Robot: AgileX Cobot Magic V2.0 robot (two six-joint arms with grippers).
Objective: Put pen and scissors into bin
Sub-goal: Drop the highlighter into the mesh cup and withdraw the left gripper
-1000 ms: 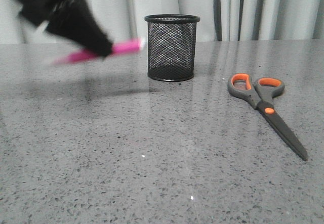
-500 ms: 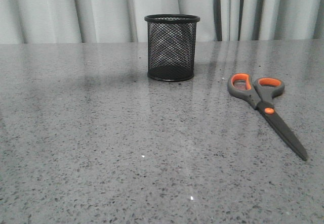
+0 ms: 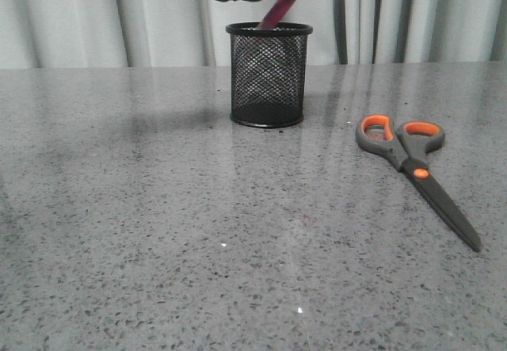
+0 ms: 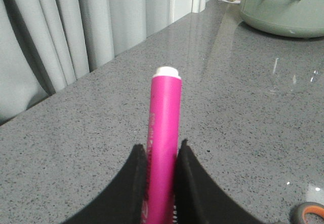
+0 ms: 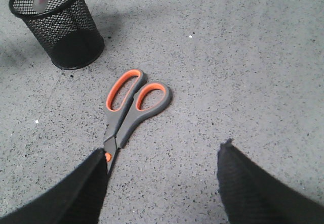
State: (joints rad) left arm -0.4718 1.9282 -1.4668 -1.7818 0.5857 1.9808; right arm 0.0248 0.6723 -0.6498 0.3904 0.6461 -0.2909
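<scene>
Grey curtains back a speckled table [image 3: 158, 232] as left fingers [image 4: 161, 155] pinch the pen [image 3: 277, 12], tilted into the bin [image 3: 268, 74]; right fingers [image 5: 162, 155] spread wide above the scissors [image 5: 129, 107].

My pen [image 4: 163, 148] is bright pink with a small white end. My left pincer [image 4: 161, 183] is black, and so is my right pincer [image 5: 162, 183]. The bin [image 3: 268, 74] is black with a criss-cross mesh pattern. The scissors [image 3: 412, 165] have dark grey handles with orange inside the loops, an orange dot in the middle, and dark blades. The tabletop [image 3: 158, 224] is grey with tiny dark and white speckles. The curtains [image 3: 95, 18] are pale grey.
</scene>
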